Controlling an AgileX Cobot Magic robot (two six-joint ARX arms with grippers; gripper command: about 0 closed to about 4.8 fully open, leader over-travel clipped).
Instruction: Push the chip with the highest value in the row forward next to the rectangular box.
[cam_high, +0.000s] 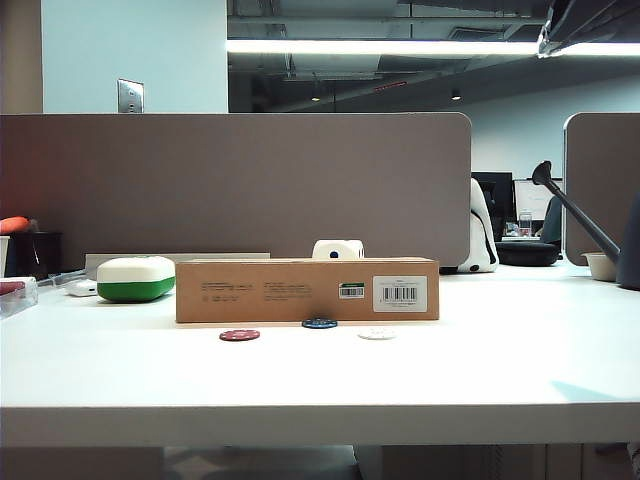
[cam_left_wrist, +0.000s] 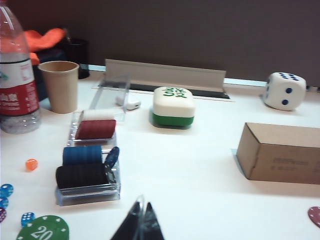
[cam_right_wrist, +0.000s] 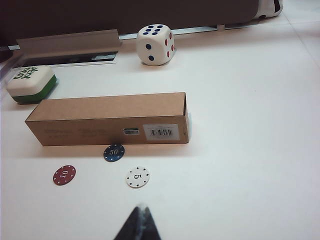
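Right wrist view: the small flat round blue poker chip marked 50 (cam_right_wrist: 114, 152) lies ahead of the right gripper (cam_right_wrist: 139, 220), a little to one side, just in front of the long low brown cardboard box (cam_right_wrist: 107, 120); whether it touches the box I cannot tell.
Row: the flat red chip marked 10 (cam_right_wrist: 64, 175) and the flat white chip marked 5 (cam_right_wrist: 137, 177) sit nearer the right jaws than the blue chip, so the 50 stands forward of its 2 neighbours.
Step in hand: to my eye the push looks done or nearly done, since the highest chip is already up by the box.
Next move: I judge little is needed, at most a light nudge with the closed tip to seat the chip against the box without sliding the box, then a straight pull-back clear of the 5 chip.
Right jaws: pressed together to a dark point, holding nothing, touching no chip.
Left jaws: the left gripper (cam_left_wrist: 140, 222) shows its tips closed to a narrow point, empty, above bare white table (cam_left_wrist: 200, 175).
Left surroundings: a clear plastic chip rack (cam_left_wrist: 90, 165) lies just ahead and to one side of the left jaws, the box end further off on the other side.
Exterior view: the right gripper is visible at the top right; the blue chip (cam_high: 319, 323) sits close under the box (cam_high: 307, 290).
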